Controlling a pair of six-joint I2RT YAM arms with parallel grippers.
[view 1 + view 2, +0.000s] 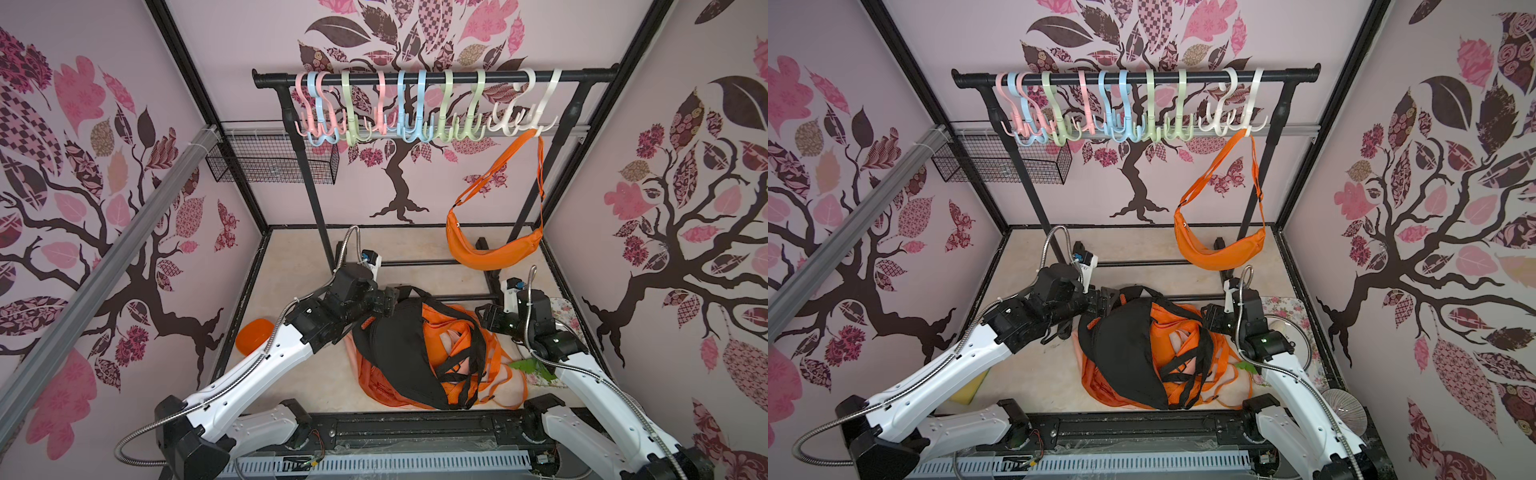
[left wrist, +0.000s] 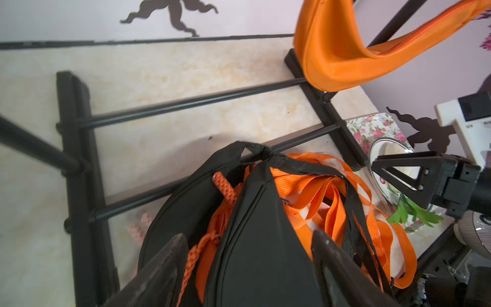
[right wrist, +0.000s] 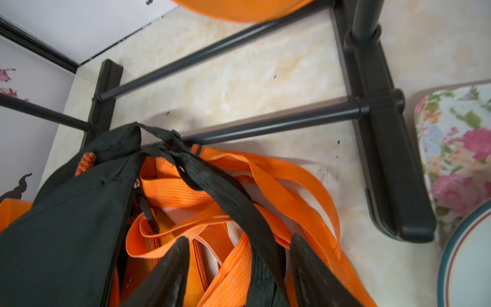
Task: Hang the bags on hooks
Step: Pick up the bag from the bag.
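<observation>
A black bag [image 1: 399, 353] [image 1: 1125, 353] lies on a heap of orange bags and straps [image 1: 457, 332] on the table. My left gripper [image 2: 249, 234] [image 1: 386, 301] is open at the bag's far end, one finger on each side of the black body [image 2: 255, 252]. My right gripper [image 3: 239, 236] [image 1: 484, 316] is open over the tangle, with a black strap [image 3: 233, 202] and an orange strap running between its fingers. Pastel hooks hang along the black rail [image 1: 436, 77]. An orange bag [image 1: 490, 249] hangs by its strap from a white hook [image 1: 536, 120] at the right end.
The rack's black base bars [image 2: 186, 103] cross the table just behind the bags. A floral tray [image 3: 457, 148] with a plate [image 2: 385, 159] sits to the right. A wire basket [image 1: 270, 160] hangs at the back left, and an orange lid [image 1: 251, 334] lies at the left.
</observation>
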